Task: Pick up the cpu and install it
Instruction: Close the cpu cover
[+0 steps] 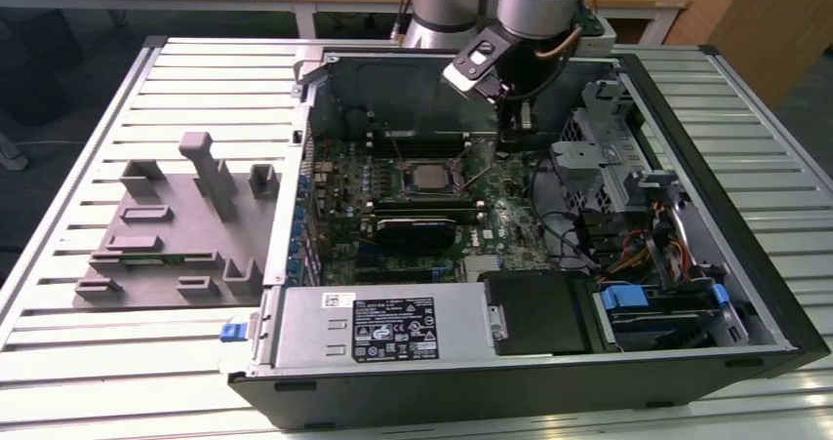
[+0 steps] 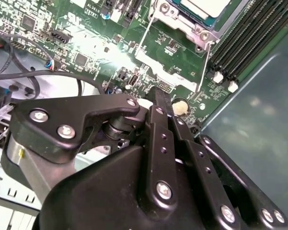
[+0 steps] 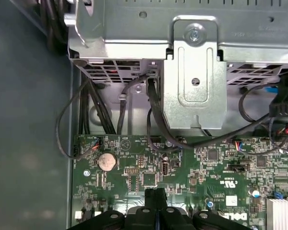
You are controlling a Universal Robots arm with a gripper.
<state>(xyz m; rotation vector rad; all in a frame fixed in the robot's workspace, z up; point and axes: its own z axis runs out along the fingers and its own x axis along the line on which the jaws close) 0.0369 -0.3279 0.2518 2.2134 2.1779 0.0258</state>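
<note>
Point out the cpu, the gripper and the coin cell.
cpu (image 1: 427, 176): exterior view, middle of its silvery top.
gripper (image 3: 156, 192): first wrist view, between its shut fingertips.
coin cell (image 3: 106, 162): first wrist view, centre of its face.

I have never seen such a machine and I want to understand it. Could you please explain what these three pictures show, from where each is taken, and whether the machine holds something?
It is a robot arm working over an open computer case, which lies on a slatted metal table. The exterior view comes from a camera off the arm and looks down on everything. The two wrist views come from cameras riding on the arm, so they look closely at the green board inside the case. The arm's black fingers are shut together and hold nothing; they hang over the board. The cpu, a small silvery square, already sits in its socket on the board. Beside the case, on the exterior view's left, lies a grey fixture.
</note>
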